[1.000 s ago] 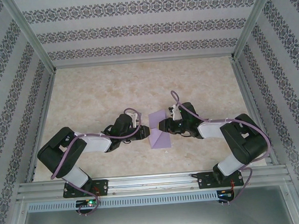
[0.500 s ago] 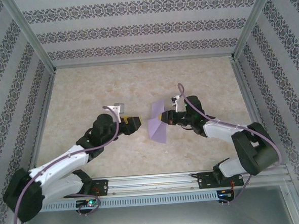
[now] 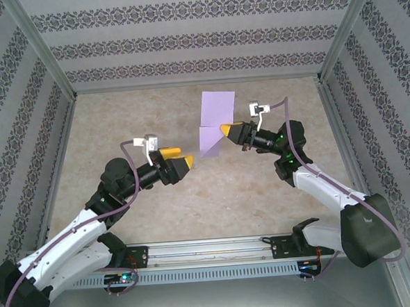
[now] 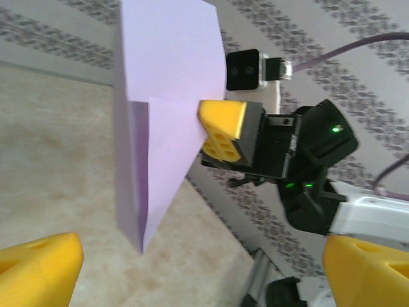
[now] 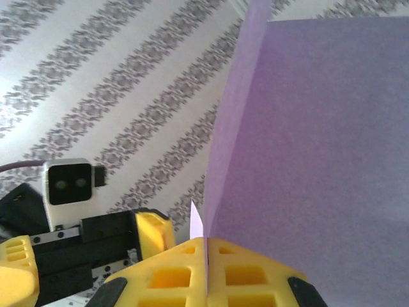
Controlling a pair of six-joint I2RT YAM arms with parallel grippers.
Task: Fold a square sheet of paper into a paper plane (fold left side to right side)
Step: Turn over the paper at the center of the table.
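The lilac sheet of paper (image 3: 215, 118) hangs upright in the air above the middle of the table, folded, with a diagonal flap and a pointed lower corner. My right gripper (image 3: 224, 130) is shut on its right edge. In the right wrist view the yellow fingertips (image 5: 192, 262) meet on the paper (image 5: 319, 128). My left gripper (image 3: 179, 158) stands open to the left of the sheet and apart from it. In the left wrist view, the paper (image 4: 167, 96) and the right gripper (image 4: 220, 131) are ahead, beyond my own open left gripper (image 4: 204, 281).
The beige marbled tabletop (image 3: 120, 131) lies below both raised arms. Patterned walls (image 3: 184, 40) and aluminium posts close in the back and sides. A metal rail (image 3: 211, 247) runs along the near edge by the arm bases.
The left gripper opened, let go of the paper and drew back to the left. The right gripper closed on the sheet and lifted it up and toward the back.
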